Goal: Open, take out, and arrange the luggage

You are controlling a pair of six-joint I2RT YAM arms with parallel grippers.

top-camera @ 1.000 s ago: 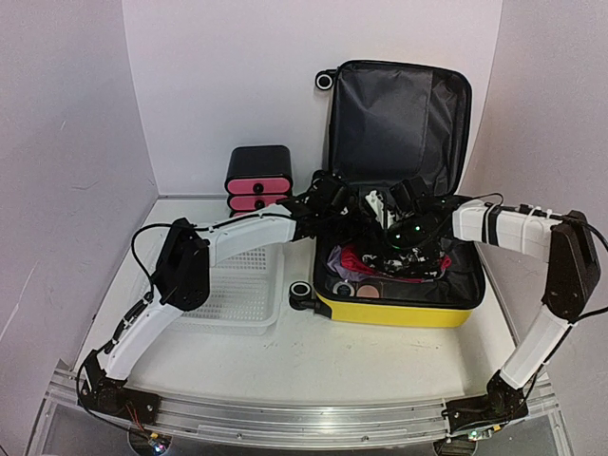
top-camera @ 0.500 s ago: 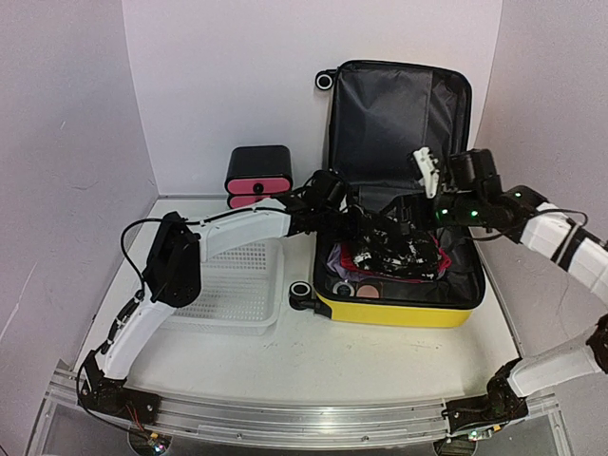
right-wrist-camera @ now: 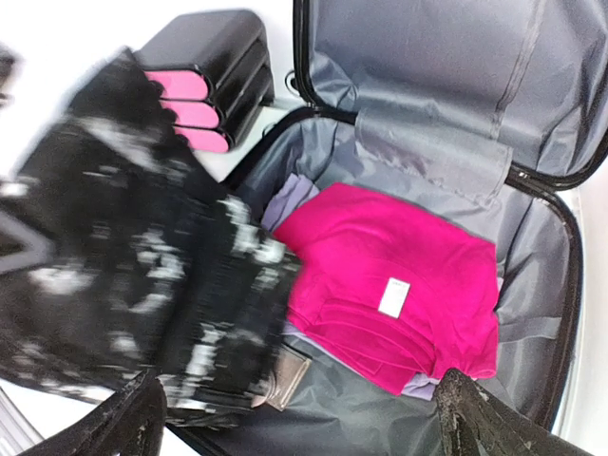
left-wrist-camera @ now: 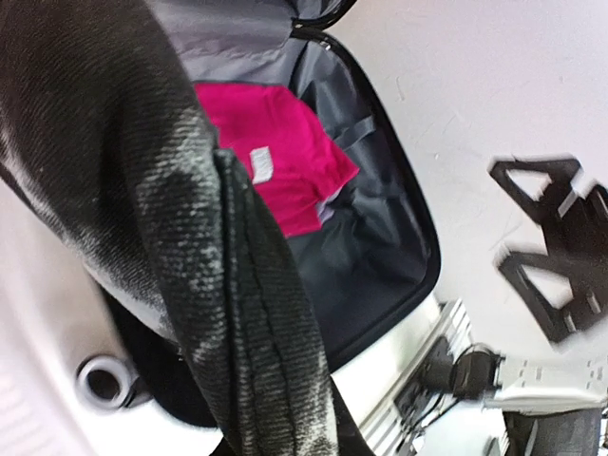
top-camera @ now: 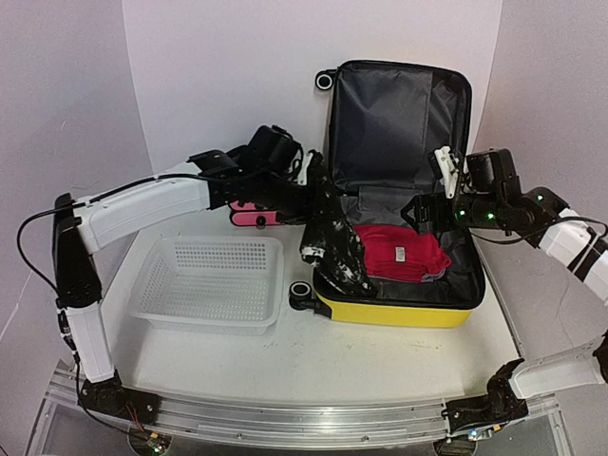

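denim (top-camera: 334,242) mid take-out, pinched by left gripper (top-camera: 312,173) over the luggage (top-camera: 399,312), right gripper (top-camera: 432,188) gaping empty; probably needs the basket (top-camera: 209,243) next.

The suitcase (top-camera: 399,312) is yellow outside and dark grey inside. The shirt (top-camera: 399,249) is bright pink. The jeans (top-camera: 334,242) are black with white speckles. The basket (top-camera: 211,283) is white.

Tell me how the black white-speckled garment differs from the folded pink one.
The black, white-speckled fabric garment hangs from the shut left claw, its lower end at the left rim of the yellow hard-shell suitcase; the folded pink fabric garment lies flat inside it. The black one is stretched out and rumpled; the pink one is neatly folded, showing a white tag. Both are soft clothing.
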